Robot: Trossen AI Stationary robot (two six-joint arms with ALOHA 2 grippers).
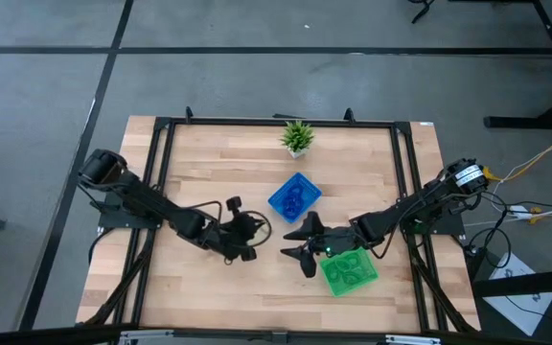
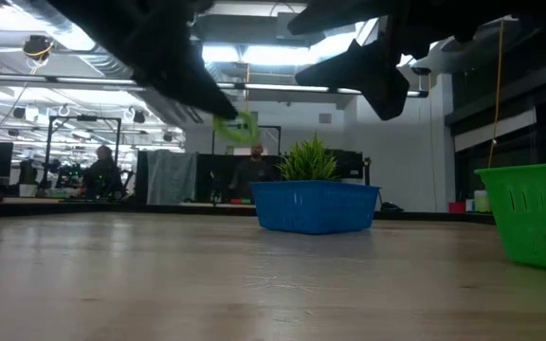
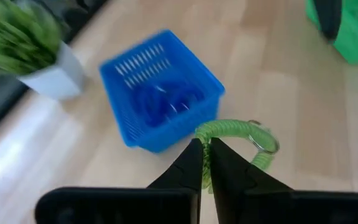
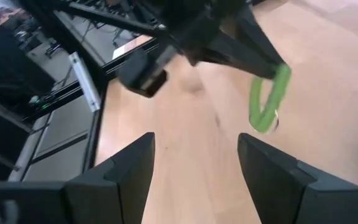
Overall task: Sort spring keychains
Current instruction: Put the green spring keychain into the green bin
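Observation:
A light green spring keychain (image 3: pixel 235 134) hangs above the table with my left gripper (image 3: pixel 205 146) shut on it, left of the table's middle (image 1: pixel 257 232). It also shows in the low view (image 2: pixel 235 126) and in the right wrist view (image 4: pixel 267 99). The blue square tray (image 3: pixel 160 93) beyond it holds blue spring keychains (image 3: pixel 157 99). The green square tray (image 1: pixel 350 271) stands near the front edge on the right. My right gripper (image 1: pixel 295 244) hovers open between the two trays, nothing between its fingers (image 4: pixel 196 140). My left gripper pinches the green coil at one end of its loop (image 3: pixel 205 132) between its two fingers. The fingers slant downward from the table's left side. The loop hangs from the fingertips, clear of the table, with its small metal ring (image 3: pixel 266 146) at the end away from the fingers.
A small potted plant (image 1: pixel 297 137) stands at the table's far edge, behind the blue tray. A black frame (image 1: pixel 276 122) runs around the tabletop. Bare wood lies at the table's left and near the front (image 1: pixel 209 297).

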